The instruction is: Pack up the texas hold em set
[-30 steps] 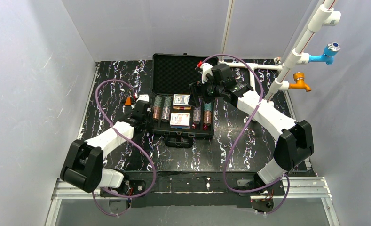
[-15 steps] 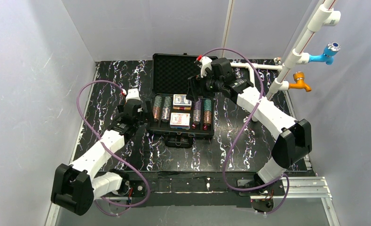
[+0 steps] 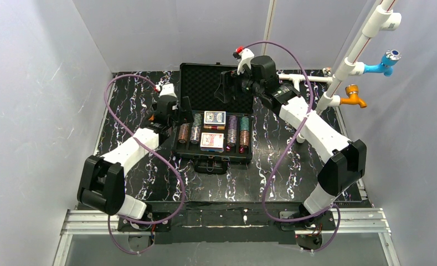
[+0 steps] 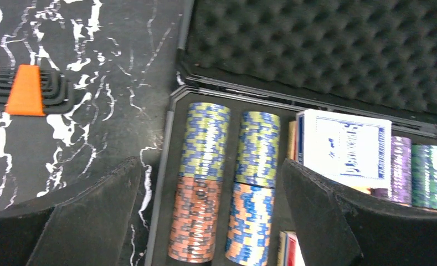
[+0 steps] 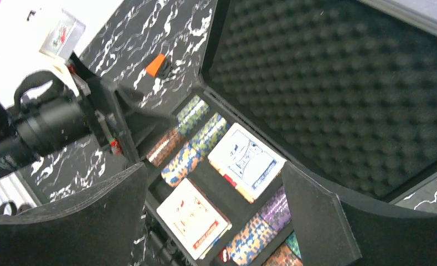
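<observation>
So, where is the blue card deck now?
In the top view, the blue card deck lies in the middle of the case, behind the red deck.

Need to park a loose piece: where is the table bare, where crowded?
Bare: the table strip between the case and the arm bases; also right of the case, toward the white pipe. Crowded: the tray, full of chips and decks, the left pincer over its left edge, hex keys beside.
</observation>
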